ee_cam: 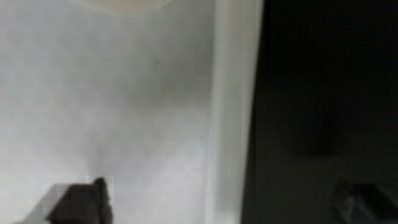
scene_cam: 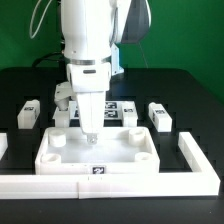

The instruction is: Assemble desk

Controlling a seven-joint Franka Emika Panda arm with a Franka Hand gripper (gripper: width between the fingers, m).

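Note:
The white desk top [scene_cam: 100,152] lies flat at the front middle of the table, its raised rim up. My gripper [scene_cam: 90,126] reaches straight down at its far rim. In the wrist view the desk top [ee_cam: 125,100] fills one side and the black table the other, with the rim edge between. My gripper [ee_cam: 222,205] is open there, one fingertip [ee_cam: 80,200] over the white top, the other over the dark table. Short white legs lie at the exterior view's left [scene_cam: 28,112] and right [scene_cam: 160,116].
Low white border strips run along the front [scene_cam: 110,181] and the exterior view's right [scene_cam: 196,150]. The marker board [scene_cam: 118,106] lies behind the desk top, partly hidden by the arm. More white parts [scene_cam: 62,116] sit close to the gripper.

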